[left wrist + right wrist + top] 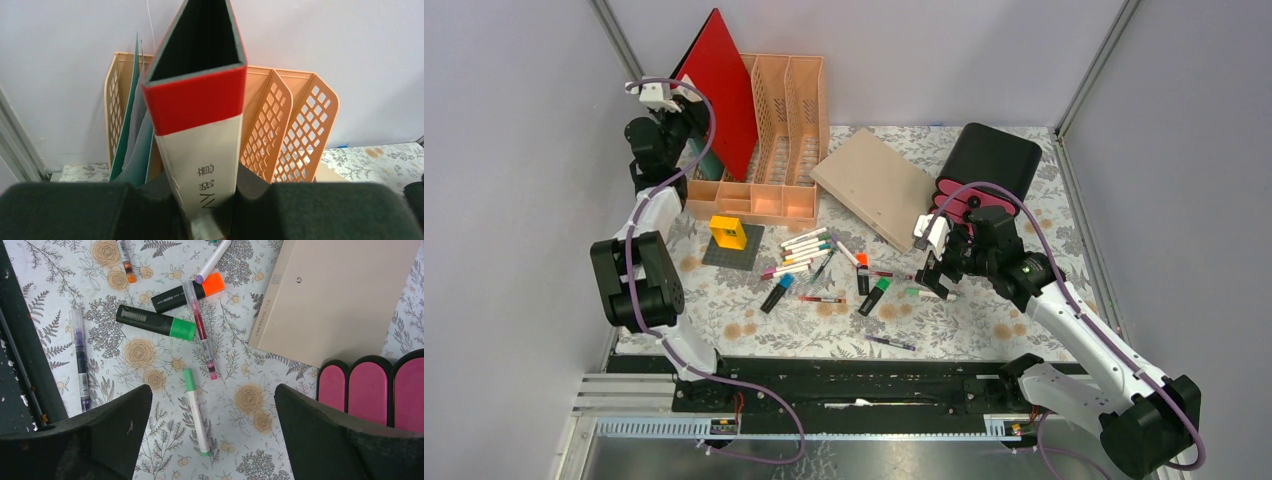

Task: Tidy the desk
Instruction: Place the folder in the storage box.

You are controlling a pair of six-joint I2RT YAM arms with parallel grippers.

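1. One cloth-covered table (994, 325) fills the enclosure, pens (809, 255) strewn mid-surface.
2. Peach file rack (789, 110) stands back-left.
3. Left claw (205, 205) pinches red binder (192, 100) by its spine, likely to slot it upright.
4. Right claw (212, 405), spread wide, hovers over green-capped pen (196, 412).

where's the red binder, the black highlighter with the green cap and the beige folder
red stiff-covered binder (724, 90): top external view, middle of its red cover
black plastic highlighter with green cap (156, 321): right wrist view, middle of its barrel
flat beige rectangular folder (340, 295): right wrist view, centre of its face
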